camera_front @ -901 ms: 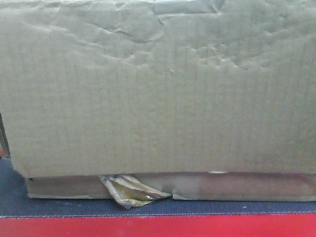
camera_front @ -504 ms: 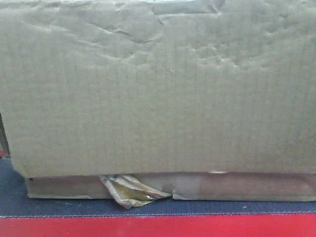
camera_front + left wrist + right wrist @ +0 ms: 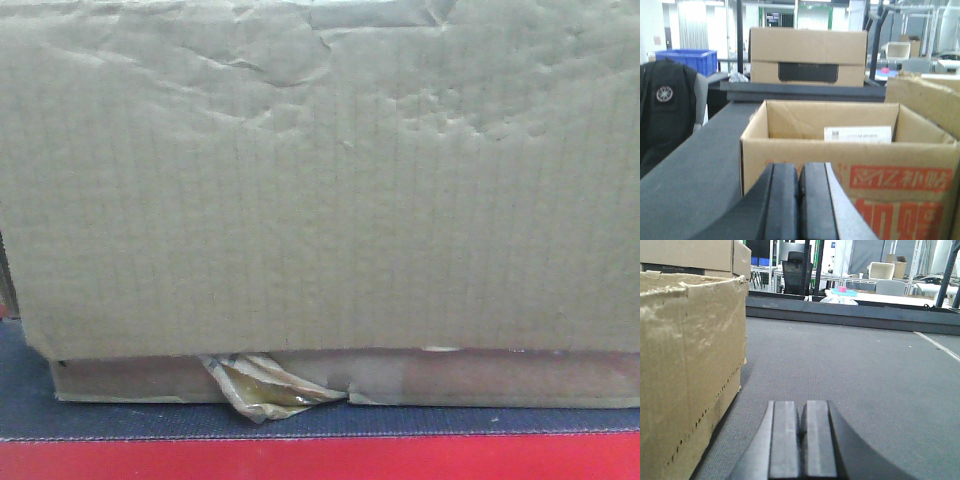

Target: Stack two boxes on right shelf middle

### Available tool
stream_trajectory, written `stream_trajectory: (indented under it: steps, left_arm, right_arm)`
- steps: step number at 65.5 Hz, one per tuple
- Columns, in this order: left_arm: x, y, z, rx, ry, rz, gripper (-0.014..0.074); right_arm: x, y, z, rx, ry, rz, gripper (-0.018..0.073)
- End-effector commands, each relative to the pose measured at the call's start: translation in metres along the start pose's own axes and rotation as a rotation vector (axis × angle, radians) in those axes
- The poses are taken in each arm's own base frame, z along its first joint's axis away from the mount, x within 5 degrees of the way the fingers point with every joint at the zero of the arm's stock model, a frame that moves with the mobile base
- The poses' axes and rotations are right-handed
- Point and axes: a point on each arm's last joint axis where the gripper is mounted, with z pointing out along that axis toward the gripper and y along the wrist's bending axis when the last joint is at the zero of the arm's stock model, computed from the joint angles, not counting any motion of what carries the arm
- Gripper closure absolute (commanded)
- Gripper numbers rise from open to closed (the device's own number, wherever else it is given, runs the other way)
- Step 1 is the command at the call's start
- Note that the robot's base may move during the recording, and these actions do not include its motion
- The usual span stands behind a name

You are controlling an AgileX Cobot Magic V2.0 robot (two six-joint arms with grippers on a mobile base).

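A big plain brown cardboard box point(image 3: 320, 180) fills the front view. Below its lower edge shows a wide flat brown box point(image 3: 480, 378) with a glossy tape scrap point(image 3: 262, 390); whether the big one rests on it I cannot tell. Both are on a grey fabric platform point(image 3: 200, 422) with a red edge. The shelf is out of view. In the right wrist view my right gripper point(image 3: 803, 410) is shut and empty, low over the platform, with a crumpled brown box point(image 3: 685, 365) to its left. My left gripper point(image 3: 799, 172) is shut and empty in front of an open red-printed carton point(image 3: 840, 145).
In the left wrist view, a corner of another brown box point(image 3: 930, 100) juts in at the right. A closed carton with a black handle slot point(image 3: 807, 57) stands behind. A blue bin point(image 3: 687, 59) and a black jacket on a chair point(image 3: 665, 110) are at the left.
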Motion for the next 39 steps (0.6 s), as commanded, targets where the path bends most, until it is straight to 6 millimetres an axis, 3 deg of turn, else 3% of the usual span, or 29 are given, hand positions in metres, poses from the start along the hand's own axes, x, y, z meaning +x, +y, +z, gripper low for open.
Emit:
stream_trajectory:
  steps: [1, 10, 24, 34, 39]
  left_arm:
    - [-0.006, 0.0, 0.0, -0.002, -0.056, 0.006, 0.0707]
    - [-0.023, 0.001, -0.002, -0.008, 0.001, 0.006, 0.0707]
    - [-0.089, 0.002, -0.005, -0.019, 0.098, 0.005, 0.0707]
    - [-0.123, 0.002, 0.019, -0.022, 0.291, -0.007, 0.0707]
    - [-0.138, 0.002, 0.045, -0.025, 0.432, -0.007, 0.0707]
  right_arm:
    - [-0.002, 0.0, 0.0, 0.004, -0.027, -0.008, 0.072]
    - [-0.002, 0.0, 0.0, 0.004, -0.027, -0.008, 0.072]
    - [-0.002, 0.0, 0.0, 0.004, -0.027, -0.008, 0.072]
    - [-0.002, 0.0, 0.0, 0.004, -0.027, -0.008, 0.072]
    - [-0.002, 0.0, 0.0, 0.004, -0.027, -0.008, 0.072]
